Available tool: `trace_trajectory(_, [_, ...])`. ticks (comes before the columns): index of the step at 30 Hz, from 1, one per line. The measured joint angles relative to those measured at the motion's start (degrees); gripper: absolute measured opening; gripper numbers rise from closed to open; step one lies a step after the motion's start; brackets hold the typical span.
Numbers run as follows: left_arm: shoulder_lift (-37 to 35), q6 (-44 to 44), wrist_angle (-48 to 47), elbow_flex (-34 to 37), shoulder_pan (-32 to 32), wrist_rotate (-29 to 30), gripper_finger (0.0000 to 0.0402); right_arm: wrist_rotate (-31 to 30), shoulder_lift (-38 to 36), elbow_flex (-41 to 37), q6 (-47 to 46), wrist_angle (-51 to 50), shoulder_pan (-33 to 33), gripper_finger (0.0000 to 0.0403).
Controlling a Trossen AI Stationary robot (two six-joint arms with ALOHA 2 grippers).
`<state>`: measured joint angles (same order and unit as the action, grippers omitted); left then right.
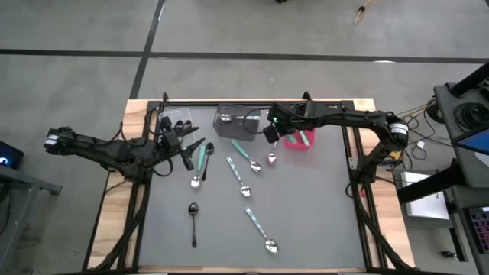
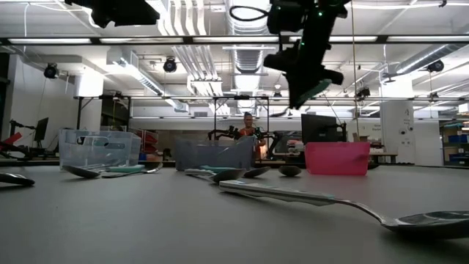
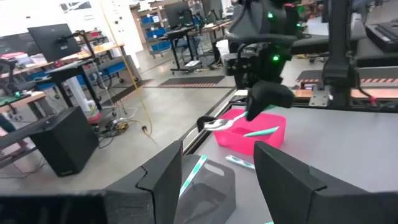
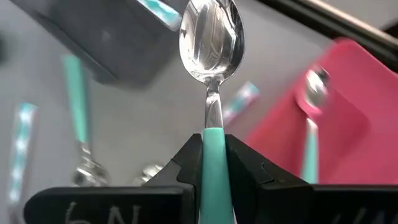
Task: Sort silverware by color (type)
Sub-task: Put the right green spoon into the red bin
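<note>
Right hand gripping teal-handled spoon, beside red bin

3 bins stand in a row near the far edge of the grey table mat: a clear bin, a dark grey bin and a red bin. A light wooden border frames the mat. Beyond the table, a person sits among desks, possibly at a monitor. Concrete floor surrounds the table.
</note>
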<state>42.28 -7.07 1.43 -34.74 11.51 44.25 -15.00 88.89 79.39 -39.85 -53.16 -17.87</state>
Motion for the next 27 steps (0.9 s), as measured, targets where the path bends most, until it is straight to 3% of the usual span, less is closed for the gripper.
trace_trajectory(7, [0.0, -0.8, -0.2, 0.0, 0.0, 0.8, 0.0178, 0.1, -3.4, -1.4, -3.6, -8.4, -1.5, 0.0039])
trace_trajectory(12, [0.0, -0.8, -0.2, 0.0, 0.0, 0.8, 0.0178, 0.0, -8.1, -4.8, -6.0, -8.4, -4.5, 0.0039])
trace_trajectory(16, [0.0, -0.8, -0.2, 0.0, 0.0, 0.8, 0.0178, 0.6, -10.7, -8.7, -6.9, -5.6, -7.8, 0.0039])
trace_trajectory(27, [0.0, -1.2, -0.2, 0.0, 0.0, 0.8, 0.0178, 10.8, -10.3, -18.6, -6.9, 4.7, -15.8, 0.0039])
